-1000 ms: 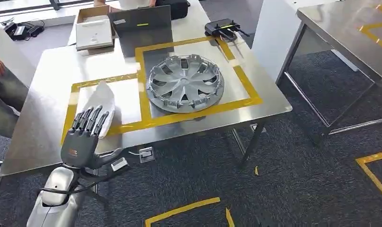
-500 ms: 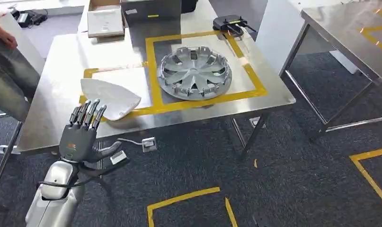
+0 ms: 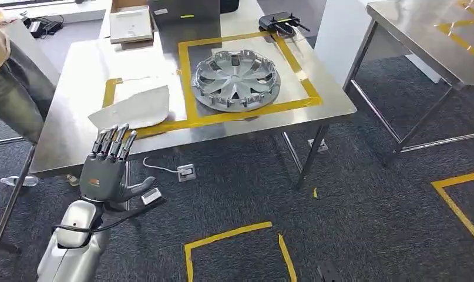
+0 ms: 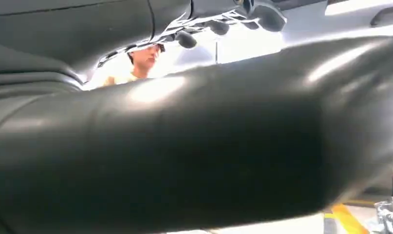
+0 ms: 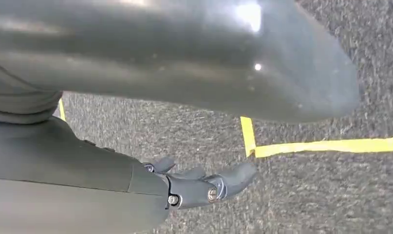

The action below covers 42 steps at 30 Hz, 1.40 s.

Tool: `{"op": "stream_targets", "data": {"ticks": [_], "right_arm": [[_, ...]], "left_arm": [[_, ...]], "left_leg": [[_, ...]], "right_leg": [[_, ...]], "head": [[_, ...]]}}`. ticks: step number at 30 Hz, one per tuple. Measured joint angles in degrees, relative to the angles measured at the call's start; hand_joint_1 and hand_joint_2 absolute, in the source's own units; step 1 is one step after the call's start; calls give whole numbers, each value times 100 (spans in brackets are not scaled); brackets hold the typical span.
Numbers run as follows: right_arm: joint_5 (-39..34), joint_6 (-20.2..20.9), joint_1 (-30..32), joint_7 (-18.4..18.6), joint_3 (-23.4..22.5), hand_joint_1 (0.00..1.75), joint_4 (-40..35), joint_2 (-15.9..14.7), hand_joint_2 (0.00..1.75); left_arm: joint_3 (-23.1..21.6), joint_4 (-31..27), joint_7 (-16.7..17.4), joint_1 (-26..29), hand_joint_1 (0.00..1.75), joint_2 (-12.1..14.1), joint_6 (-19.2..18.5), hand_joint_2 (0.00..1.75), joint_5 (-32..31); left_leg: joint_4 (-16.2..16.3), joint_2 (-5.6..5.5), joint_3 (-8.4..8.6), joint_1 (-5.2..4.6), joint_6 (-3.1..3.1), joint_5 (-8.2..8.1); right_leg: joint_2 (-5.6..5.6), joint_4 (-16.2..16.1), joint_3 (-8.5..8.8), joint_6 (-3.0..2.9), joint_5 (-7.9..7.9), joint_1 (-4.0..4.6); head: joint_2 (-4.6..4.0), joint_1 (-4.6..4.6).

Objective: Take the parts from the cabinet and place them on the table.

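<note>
A silver hubcap (image 3: 237, 79) lies inside the yellow taped square on the steel table (image 3: 76, 147); its rim also shows in the left wrist view (image 4: 391, 214). A pale flat panel part (image 3: 131, 108) rests on the table in the taped area to the hubcap's left. My left hand (image 3: 108, 170) hovers just off the table's front edge, below the panel, fingers straight and apart, thumb out, holding nothing. In the left wrist view its thick thumb (image 4: 194, 146) blocks most of the scene. My right hand (image 5: 204, 187) hangs over the grey carpet with nothing in it, fingers loosely extended.
A person (image 3: 11, 76) stands at the table's left end. At the back of the table are a cardboard box (image 3: 130, 23), a dark case (image 3: 190, 12) and a black router (image 3: 279, 23). A second steel table (image 3: 434, 35) stands to the right. Yellow tape (image 3: 234, 238) marks the carpet.
The whole picture has shifted, so the camera moved. My left hand has stayed roughly in place below the panel, which now lies flat on the table by itself.
</note>
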Motion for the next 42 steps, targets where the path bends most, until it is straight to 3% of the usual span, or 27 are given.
{"op": "stream_targets", "data": {"ticks": [2,4,6,7,8,9,13,14,16,17,18,20,22,23,24,28,29,30,32,33,34,36,37,38,39,40,42], "right_arm": [[35,26,8,31,0,0,0,0,0],[46,35,9,68,0,0,0,0,0],[52,63,6,72,0,0,0,0,0],[52,68,2,87,0,0,0,2,0],[50,68,-1,87,0,0,0,2,0],[39,66,-1,98,0,0,0,11,0],[-2,63,22,151,-13,0,4,37,0],[-2,63,25,164,-22,0,4,37,0],[-2,63,34,179,-31,0,4,61,0],[0,63,28,199,-33,0,4,66,0],[13,63,25,232,-33,0,4,68,0],[26,63,26,328,-39,0,4,68,0],[26,63,24,376,-48,0,4,68,0],[24,63,8,383,-48,0,4,68,0],[22,61,-9,396,-50,0,2,70,0],[-19,57,-1,437,-72,0,6,89,0],[-17,59,-16,446,-85,0,11,116,0],[-20,57,-23,470,-96,0,11,114,0],[-26,50,-6,479,-103,0,11,116,0],[-39,48,2,479,-114,0,11,116,0],[-59,48,5,476,-138,0,11,116,0],[-114,33,5,481,-203,0,11,116,0],[-120,24,9,490,-216,0,11,116,0],[-120,15,8,494,-238,0,11,116,0],[-122,9,7,494,-247,0,11,118,0],[-125,7,7,492,-251,0,11,120,0],[-131,-2,3,487,-273,0,11,120,0]], "left_arm": [[-7,26,0,4,0,18,0,0,0],[-15,57,18,9,0,35,0,0,0],[-17,66,37,7,0,50,0,0,0],[-17,64,55,5,0,55,0,0,0],[-17,61,81,-4,0,57,0,0,0],[-22,53,101,-4,0,55,2,0,0],[-44,101,148,-22,0,70,0,0,0],[-70,123,160,-42,0,72,0,0,0],[-85,162,175,-61,0,79,0,0,0],[-92,195,155,-78,0,79,0,0,9],[-92,228,56,-96,0,79,0,0,28],[-90,304,-171,-106,0,79,0,0,57],[-79,352,-251,-111,0,74,0,0,57],[-79,372,-262,-124,0,72,0,0,57],[-74,385,-278,-131,0,68,0,0,57],[-68,546,-306,-199,0,55,0,0,57],[-57,593,-304,-197,0,64,0,0,59],[-46,632,-304,-203,0,61,0,0,59],[11,706,-384,-214,0,61,0,0,174],[46,842,-552,-242,0,48,0,0,437],[85,1017,-661,-270,0,28,0,0,720],[214,1230,-843,-285,0,-15,0,0,1214],[256,1279,-870,-304,0,-33,0,0,1307],[284,1327,-892,-337,0,-48,0,0,1336],[324,1360,-916,-369,0,-61,0,0,1351],[345,1385,-927,-404,0,-79,0,0,1364],[374,1452,-936,-429,0,-100,0,0,1370]], "left_leg": [[854,3,-201,40,-66,-540],[1225,4,-173,63,-105,-486],[766,4,250,78,-118,-41],[251,5,633,88,-126,91],[-288,4,952,94,-128,-128],[-648,-21,1195,28,-59,-254],[-600,-16,963,27,189,-59],[-600,10,890,31,244,18],[-597,8,739,25,302,169],[-586,8,633,13,315,259],[-575,8,525,3,317,333],[-534,9,306,-14,305,474],[-486,7,95,-27,277,603],[-454,7,33,-23,262,662],[-444,8,-19,-53,222,708],[-586,5,-11,-42,73,976],[-549,-9,-61,-18,55,876],[-382,-7,-128,-10,15,527],[431,-4,-299,30,-60,-203],[836,-4,-362,36,-88,-359],[1125,-4,-371,42,-107,-332],[1138,-2,-163,60,-114,175],[823,-1,111,60,-98,359],[308,1,508,60,-71,325],[-257,3,911,44,-35,0],[-661,-6,1135,22,8,-160],[-625,2,1040,-9,102,-146]], "right_leg": [[-4,6,-166,8,129,-1],[-22,13,-326,26,251,-6],[-30,30,-489,68,370,-28],[-30,44,-559,97,430,-43],[-30,60,-601,139,485,-40],[-29,63,-630,188,536,-35],[-18,-33,-659,345,750,-62],[-9,102,-727,369,472,-73],[-5,797,-919,401,-321,-72],[0,1262,-1017,415,-612,-65],[3,1639,-1067,417,-712,-58],[7,1832,-905,388,-421,-39],[13,1182,-312,314,-64,-4],[25,646,109,254,-163,19],[33,80,451,189,-489,51],[30,-41,332,62,-302,50],[-23,-72,268,26,-208,25],[-1,-89,192,-25,-118,13],[-1,-89,4,-29,21,13],[-9,-87,-81,-24,84,13],[-20,-84,-157,-18,152,11],[-31,-55,-341,8,288,10],[-37,-36,-427,27,342,9],[-39,-18,-488,49,393,9],[-40,0,-518,81,427,27],[-48,18,-533,113,462,35],[-59,-10,-531,195,555,10]], "head": [[0,-4],[0,-4],[2,-2],[0,-2],[2,-4],[0,2],[0,-22],[2,-11],[0,-6],[2,-9],[2,-6],[0,-9],[2,-6],[2,-6],[2,-6],[0,7],[0,13],[0,-29],[0,-33],[0,-31],[2,-35],[2,-33],[2,-33],[0,-33],[2,-33],[0,-22],[2,-31]]}}
